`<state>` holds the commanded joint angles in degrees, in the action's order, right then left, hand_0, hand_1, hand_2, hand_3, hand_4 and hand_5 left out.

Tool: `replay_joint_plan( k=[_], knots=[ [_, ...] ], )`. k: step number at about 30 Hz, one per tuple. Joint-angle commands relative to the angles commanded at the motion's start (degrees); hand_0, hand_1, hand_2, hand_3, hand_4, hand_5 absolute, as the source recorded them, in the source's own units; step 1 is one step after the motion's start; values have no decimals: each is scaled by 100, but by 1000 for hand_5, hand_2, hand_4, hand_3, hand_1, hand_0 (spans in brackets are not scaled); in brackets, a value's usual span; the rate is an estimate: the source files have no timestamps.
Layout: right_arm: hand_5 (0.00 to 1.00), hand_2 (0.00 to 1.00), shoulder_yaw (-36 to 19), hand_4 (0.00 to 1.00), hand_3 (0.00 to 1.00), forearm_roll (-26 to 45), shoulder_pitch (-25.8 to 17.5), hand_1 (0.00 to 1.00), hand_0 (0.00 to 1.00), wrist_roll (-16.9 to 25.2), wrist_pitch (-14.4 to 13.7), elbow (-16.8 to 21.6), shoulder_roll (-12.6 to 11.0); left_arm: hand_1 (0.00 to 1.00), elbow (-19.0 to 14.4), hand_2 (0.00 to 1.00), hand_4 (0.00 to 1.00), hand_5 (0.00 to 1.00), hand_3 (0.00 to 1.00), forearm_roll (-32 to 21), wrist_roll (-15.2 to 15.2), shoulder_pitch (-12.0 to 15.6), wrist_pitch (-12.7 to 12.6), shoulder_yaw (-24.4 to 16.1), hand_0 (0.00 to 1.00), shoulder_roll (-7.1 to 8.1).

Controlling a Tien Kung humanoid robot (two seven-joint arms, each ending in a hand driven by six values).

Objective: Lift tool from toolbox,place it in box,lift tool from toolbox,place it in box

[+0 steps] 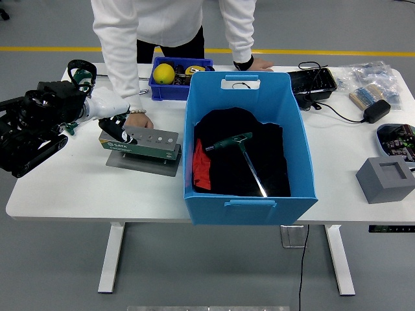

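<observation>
Left hand at centre left reaches over the toolbox, dark fingers partly closed, grip partly hidden; T-handle wrench lies in the blue box; person's hand steadies the toolbox.
</observation>
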<state>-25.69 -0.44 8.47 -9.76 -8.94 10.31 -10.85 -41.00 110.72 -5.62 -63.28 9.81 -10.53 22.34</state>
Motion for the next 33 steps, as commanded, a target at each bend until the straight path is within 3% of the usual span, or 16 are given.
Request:
replay_joint_plan(
  k=[1,2,7,8,14,15,20,21,26,27,32,33],
  knots=[
    [682,756,-1,808,577,-3,1,685,691,0,1,0,-1,442,15,353,900,889,403,5,-5,-4,-21,21,695,-4],
    [682,756,-2,808,577,-5,4,685,691,-1,3,0,-2,322,31,272,888,862,300,7,-14,-10,-52,43,590,-7],
    [682,756,-58,808,577,-52,33,685,691,-6,5,0,-16,322,141,272,888,862,300,76,-111,-34,-313,141,590,-23],
    [682,756,-77,808,577,-70,38,685,691,-8,4,0,-18,248,165,224,891,764,241,83,-145,-35,-367,149,519,-25],
    [682,756,-187,808,577,-152,64,685,691,-15,-6,0,-28,248,306,224,891,764,241,125,-302,-18,-667,158,519,-42],
    [683,756,-216,808,577,-181,68,685,691,-19,-9,0,-29,183,325,169,923,595,164,133,-320,-13,-706,163,432,-45],
    [683,756,-308,808,577,-261,79,685,691,-27,-15,0,-38,183,383,169,923,595,164,243,-458,22,-957,156,432,-36],
    [683,755,-329,808,577,-282,80,685,692,-29,-18,0,-38,117,391,126,972,411,119,238,-501,34,-1017,141,346,-30],
    [683,755,-386,808,577,-331,81,685,692,-37,-23,0,-38,117,439,126,972,411,119,279,-734,112,-1345,8,346,-3],
    [683,755,-394,808,577,-339,81,683,690,-39,-25,0,-37,70,455,101,986,260,90,275,-784,130,-1411,-34,228,1],
    [683,755,-384,808,577,-333,81,683,690,-39,-25,0,-37,70,485,101,986,260,90,210,-970,206,-1657,-311,228,24],
    [683,755,-384,808,577,-332,81,685,692,-38,-25,0,-36,45,483,83,975,298,70,191,-1003,219,-1709,-375,204,28]
  ],
)
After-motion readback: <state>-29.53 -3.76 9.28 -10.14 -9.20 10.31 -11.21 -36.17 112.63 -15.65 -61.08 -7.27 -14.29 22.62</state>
